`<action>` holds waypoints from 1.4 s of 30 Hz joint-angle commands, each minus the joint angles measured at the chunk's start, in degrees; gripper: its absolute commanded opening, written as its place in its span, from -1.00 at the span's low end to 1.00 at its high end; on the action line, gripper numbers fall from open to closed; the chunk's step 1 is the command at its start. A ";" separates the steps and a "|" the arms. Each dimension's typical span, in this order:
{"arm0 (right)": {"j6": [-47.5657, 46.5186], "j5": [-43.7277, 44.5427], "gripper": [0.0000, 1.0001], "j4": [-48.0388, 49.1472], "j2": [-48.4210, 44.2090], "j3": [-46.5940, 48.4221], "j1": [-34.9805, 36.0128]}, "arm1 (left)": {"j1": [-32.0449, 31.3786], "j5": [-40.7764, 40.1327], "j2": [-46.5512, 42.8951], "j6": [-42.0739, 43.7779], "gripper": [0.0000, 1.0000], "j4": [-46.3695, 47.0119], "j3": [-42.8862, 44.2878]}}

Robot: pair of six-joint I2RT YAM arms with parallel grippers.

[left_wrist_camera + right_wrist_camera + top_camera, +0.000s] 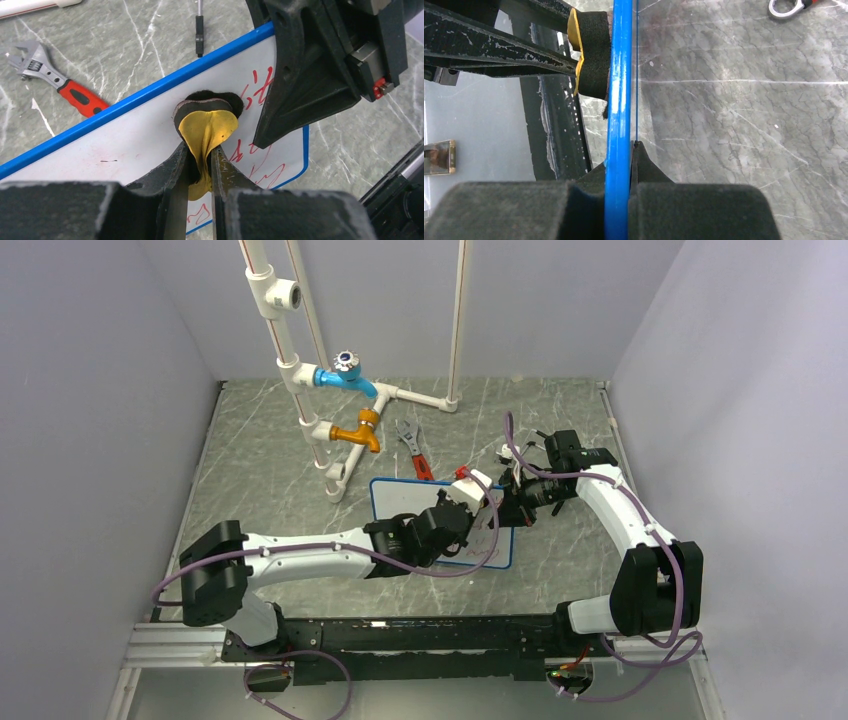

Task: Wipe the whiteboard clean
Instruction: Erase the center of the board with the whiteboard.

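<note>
The whiteboard point(400, 502) sits about mid-table, nearer the near edge than the far one, with an adjustable wrench point(412, 445) just beyond its far side. The right gripper point(630, 150) has its jaws clamped together on the board's blue frame, evidently to brace it against the push of wiping. The left gripper point(200, 150) pinches a yellow-and-black eraser pad point(205, 125) and presses its dark face flat on the white surface beside the red writing point(255, 85), which is not yet wiped away on that right-hand part.
</note>
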 commanded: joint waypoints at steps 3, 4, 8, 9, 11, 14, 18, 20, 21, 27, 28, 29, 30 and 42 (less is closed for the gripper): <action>-2.60 0.67 -1.00 -3.53 -0.88 -0.32 0.81 | 2.15 -12.23 -0.96 -2.55 -1.00 -5.29 1.37; -2.61 0.61 -1.00 -3.55 -0.89 -0.32 0.85 | 2.63 -12.17 -1.74 -2.94 -1.00 -5.52 0.67; -2.66 0.60 -1.00 -3.58 -1.00 -0.32 0.82 | 4.09 -10.67 -4.18 -3.93 -1.00 -5.57 -2.11; -2.58 0.60 -1.00 -3.56 -0.94 -0.32 0.85 | 4.10 -9.79 -4.57 -3.60 -1.00 -5.06 -2.53; -2.65 0.60 -1.00 -3.61 -0.92 -0.34 0.83 | 4.07 -7.48 -4.55 -3.21 -1.00 -4.43 -2.60; -2.56 0.62 -1.00 -3.49 -0.95 -0.32 0.81 | 2.92 -4.83 -4.17 -2.46 -1.00 -4.13 -2.17; -2.56 0.60 -1.00 -3.57 -0.78 -0.24 0.88 | 0.36 -5.31 -2.69 -1.44 -1.00 -3.11 0.41; -2.56 0.66 -1.00 -3.51 -0.78 -0.23 0.87 | -0.53 -6.50 -1.52 -1.20 -1.00 -3.59 2.06; -2.56 0.65 -1.00 -3.54 -0.76 -0.25 0.81 | -0.76 -6.93 -0.98 -1.06 -1.00 -3.59 2.73; -2.60 0.69 -1.00 -3.56 -0.90 -0.32 0.86 | -0.69 -10.09 -0.37 0.15 -1.00 -5.52 3.55; -2.64 0.65 -1.00 -3.63 -0.86 -0.36 0.85 | -0.40 -10.97 -0.52 0.45 -1.00 -5.96 3.64; -2.65 0.64 -1.00 -3.60 -0.91 -0.32 0.86 | 0.12 -11.49 -0.81 0.53 -1.00 -6.57 3.82; -2.66 0.63 -1.00 -3.60 -0.93 -0.32 0.87 | 0.80 -11.72 -1.33 0.49 -1.00 -7.16 3.81; -2.38 0.77 -1.00 -3.32 -0.89 -0.33 0.81 | 0.95 -6.90 -1.60 -1.63 -1.00 -7.07 5.86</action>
